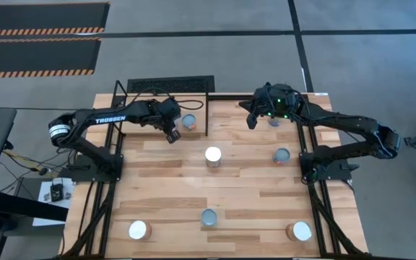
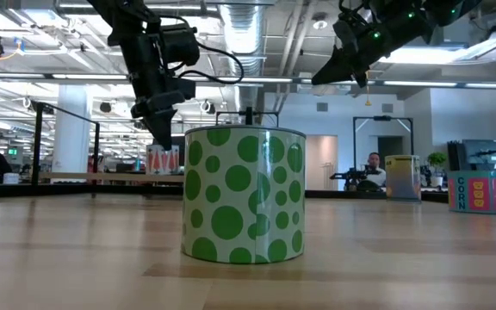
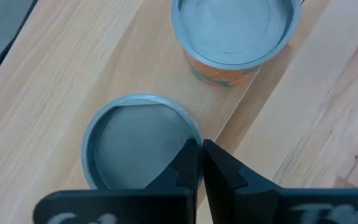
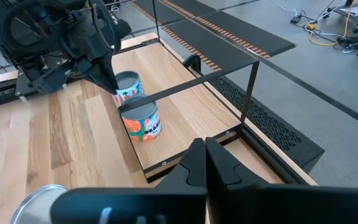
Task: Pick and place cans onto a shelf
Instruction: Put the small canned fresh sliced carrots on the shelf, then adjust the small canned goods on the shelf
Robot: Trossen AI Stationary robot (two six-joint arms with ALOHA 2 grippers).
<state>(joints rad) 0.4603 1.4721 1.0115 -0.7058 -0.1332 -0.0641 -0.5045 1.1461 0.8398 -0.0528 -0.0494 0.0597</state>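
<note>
Shelf (image 1: pixel 157 119): far edge of table, two cans on its board (image 4: pixel 143 118).
Left gripper (image 1: pixel 170 135): claw pinched shut, empty, above shelf's front edge beside those cans.
Loose cans (image 1: pixel 213 155): five in front of shelf.
Right gripper (image 1: pixel 253 121): shut, empty, right of shelf.
Risk: left fingers, if lowered, could topple shelved cans.

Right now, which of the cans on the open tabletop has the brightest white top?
The can at the table's middle, between the two arms: its top is plain bright white, while the other loose cans show white, grey or bluish tops.
</note>
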